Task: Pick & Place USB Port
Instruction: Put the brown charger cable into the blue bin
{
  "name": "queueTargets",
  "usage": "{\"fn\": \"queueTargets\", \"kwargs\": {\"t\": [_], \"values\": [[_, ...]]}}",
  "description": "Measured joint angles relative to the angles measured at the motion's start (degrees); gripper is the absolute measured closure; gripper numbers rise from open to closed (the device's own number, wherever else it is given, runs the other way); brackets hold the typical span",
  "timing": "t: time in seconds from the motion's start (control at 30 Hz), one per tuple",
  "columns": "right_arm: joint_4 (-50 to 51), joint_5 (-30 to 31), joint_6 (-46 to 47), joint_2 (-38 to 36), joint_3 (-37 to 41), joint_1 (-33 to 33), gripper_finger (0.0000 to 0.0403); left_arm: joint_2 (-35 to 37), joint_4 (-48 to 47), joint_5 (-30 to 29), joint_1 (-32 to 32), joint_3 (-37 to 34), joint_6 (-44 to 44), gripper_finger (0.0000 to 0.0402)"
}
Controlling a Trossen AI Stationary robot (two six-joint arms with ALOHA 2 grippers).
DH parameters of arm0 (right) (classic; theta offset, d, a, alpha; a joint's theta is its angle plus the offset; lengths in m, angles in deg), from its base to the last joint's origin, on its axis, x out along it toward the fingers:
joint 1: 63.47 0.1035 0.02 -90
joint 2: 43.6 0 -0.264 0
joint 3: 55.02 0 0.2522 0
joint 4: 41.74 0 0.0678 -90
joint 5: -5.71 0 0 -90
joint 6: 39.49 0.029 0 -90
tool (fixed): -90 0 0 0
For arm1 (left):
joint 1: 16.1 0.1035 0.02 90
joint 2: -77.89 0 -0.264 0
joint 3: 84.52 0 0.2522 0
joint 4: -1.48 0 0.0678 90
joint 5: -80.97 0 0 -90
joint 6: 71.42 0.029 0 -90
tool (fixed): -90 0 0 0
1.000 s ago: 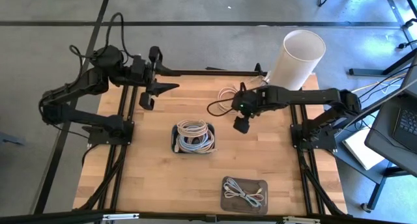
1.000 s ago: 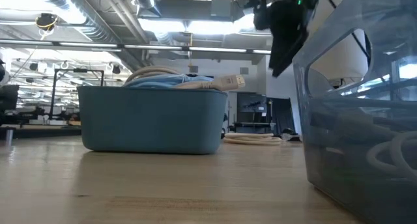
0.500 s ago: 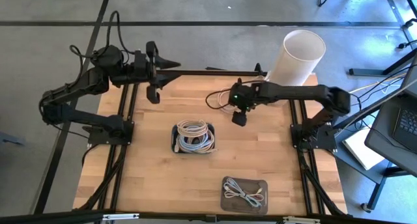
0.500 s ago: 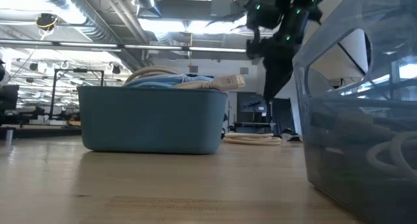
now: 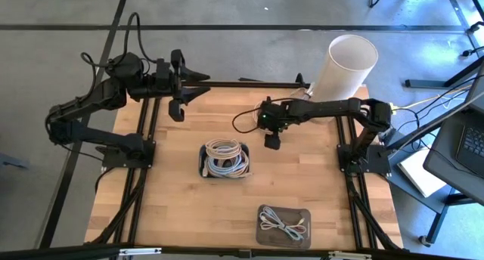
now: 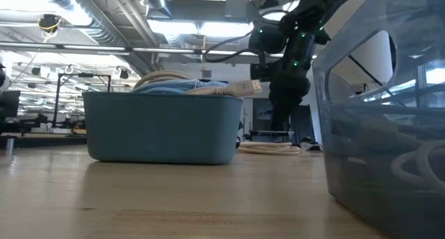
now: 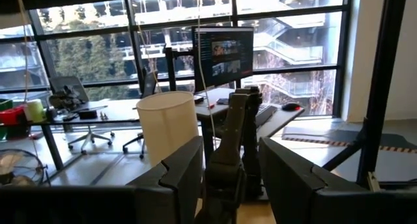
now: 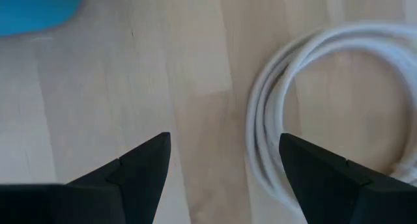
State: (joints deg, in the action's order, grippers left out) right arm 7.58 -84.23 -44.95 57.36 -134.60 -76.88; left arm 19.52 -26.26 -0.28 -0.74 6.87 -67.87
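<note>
the right arm reaches across the back of the bench (image 5: 318, 177), its hand (image 5: 271, 141) pointing down with fingers (image 8: 140, 165) spread wide and holding nothing — just beside the coiled white usb cable (image 8: 306, 113) lying on the wood. more cables fill the blue bin (image 5: 224, 159) mid-bench, and a clear tray (image 5: 283, 227) of cable sits near the front edge. the left arm waits folded at the back left corner, its hand (image 5: 198, 82) released too — fingers (image 7: 179, 175) apart, aimed level towards the white cylinder (image 5: 345, 67).
</note>
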Motion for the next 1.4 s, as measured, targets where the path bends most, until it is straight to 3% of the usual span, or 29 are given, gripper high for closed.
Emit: {"fn": "queueTargets", "kwargs": {"t": [0.47,1.1,1.23,1.4], "values": [[-1.1,1.6,-2.5,2.5,-2.9,-2.5,0.0115,0.0,-1.6,-0.1,0.0,0.0,-2.6,0.0258],[-0.1,-0.7,-2.3,6.5,-2.9,-3.1,0.0199,0.0,-3.3,1.3,0.0,0.0,-2.8,0.0258],[-0.2,0.2,-2.3,6.5,-2.9,-3.3,0.0247,0.0,-3.9,1.4,0.0,0.0,-2.9,0.0258],[-0.2,0.2,-2.3,6.5,-2.9,-3.3,0.0359,0.0,-5.0,1.4,0.0,0.0,-2.9,0.0258]]}}
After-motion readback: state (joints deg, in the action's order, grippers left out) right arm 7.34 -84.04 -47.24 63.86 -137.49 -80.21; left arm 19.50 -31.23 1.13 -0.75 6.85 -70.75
